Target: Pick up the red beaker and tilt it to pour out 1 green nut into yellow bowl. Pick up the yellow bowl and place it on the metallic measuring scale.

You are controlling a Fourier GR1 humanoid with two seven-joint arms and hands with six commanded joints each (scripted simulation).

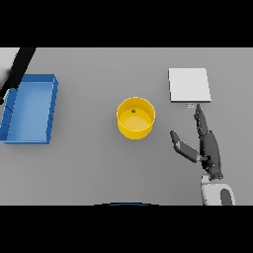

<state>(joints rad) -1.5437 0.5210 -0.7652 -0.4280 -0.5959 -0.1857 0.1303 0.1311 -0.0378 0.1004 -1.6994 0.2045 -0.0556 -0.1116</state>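
Observation:
The yellow bowl (135,118) stands upright in the middle of the table, and a small green nut (133,111) lies inside it. At the back right lies the flat, pale metallic scale (189,85), with a small display tab on its near edge. My right hand (209,149) hovers to the right of the bowl and just in front of the scale. It is open, with straight fingers pointing toward the scale and the thumb spread toward the bowl, and it touches nothing. No red beaker shows. My left arm (19,69) runs along the far left edge, its hand mostly cut off.
A blue rectangular bin (30,108) sits at the left, its far corner under my left arm. Bare grey table lies between the bin and the bowl, and in front of the bowl.

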